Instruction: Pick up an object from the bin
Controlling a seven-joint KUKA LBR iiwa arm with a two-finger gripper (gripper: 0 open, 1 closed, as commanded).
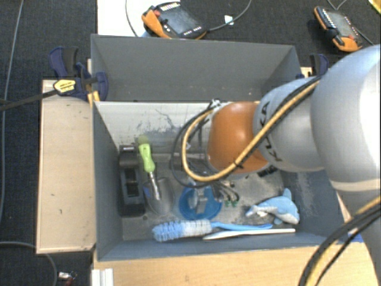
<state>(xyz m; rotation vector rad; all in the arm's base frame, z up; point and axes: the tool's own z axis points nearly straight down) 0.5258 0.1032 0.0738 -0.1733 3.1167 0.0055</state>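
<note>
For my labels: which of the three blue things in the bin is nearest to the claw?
The round blue dish, directly below the claw; the blue brush and the pale blue dolphin toy lie farther off.

pincer (202, 200) tips obscured, blue disc (187, 207) partly covered

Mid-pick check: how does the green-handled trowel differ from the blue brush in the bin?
The trowel has a yellow-green handle and metal shaft; the brush is blue with a bristled head. The trowel lies left, running front to back; the brush lies crosswise along the front wall of the bin. The brush looks longer than the trowel. Both lie on its floor.
</note>
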